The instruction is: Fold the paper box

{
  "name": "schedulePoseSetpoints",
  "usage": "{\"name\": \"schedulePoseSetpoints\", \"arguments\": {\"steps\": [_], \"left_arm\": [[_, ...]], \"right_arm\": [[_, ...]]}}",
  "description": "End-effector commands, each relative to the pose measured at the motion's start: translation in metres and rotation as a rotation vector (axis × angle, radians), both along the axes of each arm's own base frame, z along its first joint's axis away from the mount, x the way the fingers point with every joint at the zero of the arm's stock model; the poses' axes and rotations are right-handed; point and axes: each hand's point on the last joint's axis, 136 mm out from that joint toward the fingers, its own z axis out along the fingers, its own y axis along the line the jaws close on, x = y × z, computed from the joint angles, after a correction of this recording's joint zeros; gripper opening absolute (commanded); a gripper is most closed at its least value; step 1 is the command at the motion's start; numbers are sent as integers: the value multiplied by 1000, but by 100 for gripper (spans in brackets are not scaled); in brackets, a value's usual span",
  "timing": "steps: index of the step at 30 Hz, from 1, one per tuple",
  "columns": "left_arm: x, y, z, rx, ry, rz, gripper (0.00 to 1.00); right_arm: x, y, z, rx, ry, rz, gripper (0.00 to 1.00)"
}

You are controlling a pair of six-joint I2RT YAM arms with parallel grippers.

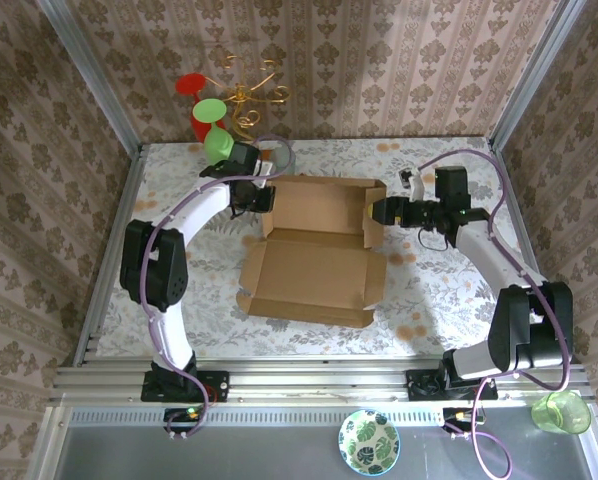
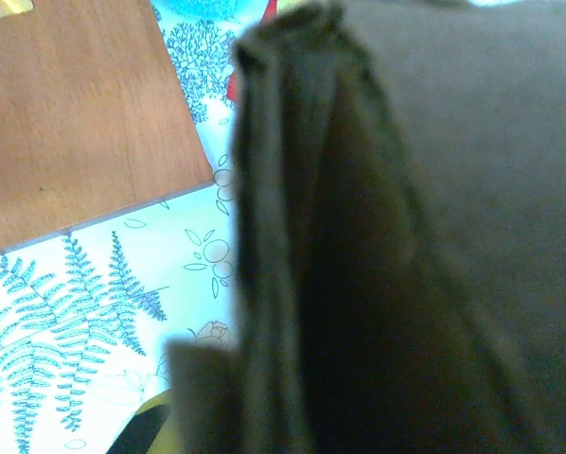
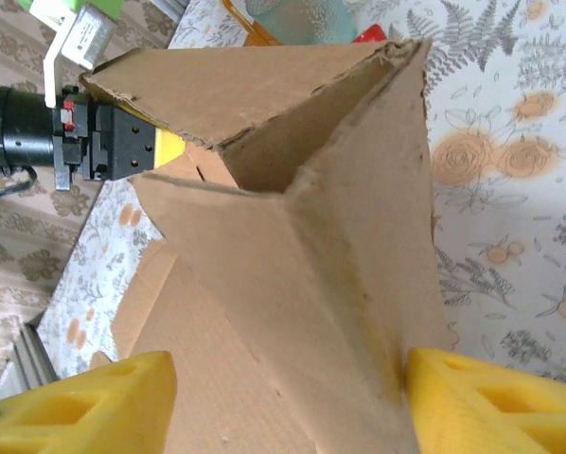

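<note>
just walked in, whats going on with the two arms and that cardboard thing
Two robot arms are folding a plain brown corrugated cardboard mailer box on the floral-patterned table. The left hand is shut on the box's far left corner flap. The right hand is at the right side wall, its yellow fingers open on either side of the raised cardboard. The far half is partly stood up. The near panel and its flaps lie flat, not yet folded.
</note>
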Motion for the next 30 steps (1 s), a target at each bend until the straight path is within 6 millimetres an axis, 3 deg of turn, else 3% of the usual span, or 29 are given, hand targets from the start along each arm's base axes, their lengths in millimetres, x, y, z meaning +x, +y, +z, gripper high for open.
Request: {"name": "schedulePoseSetpoints", "arguments": {"steps": [1,7,11,15,23,30], "left_arm": [[2,-4,6,-19,5,5,0],[2,-4,9,-26,-3,2,0],[1,-6,9,-24,-5,-6,0],[-1,-6,9,-14,-5,-14,0],[-3,-9,8,2,-5,-29,0],[-3,-12,10,-1,-10,-30,0]], "right_arm": [[-7,5,0,-2,1,8,59],[-11,13,-12,-84,14,23,58],[0,0,-29,-207,17,-51,57],[16,-13,-35,-301,0,-125,56],[38,-6,-39,-371,-22,-135,48],[45,-1,-51,-454,-8,-161,42]]}}
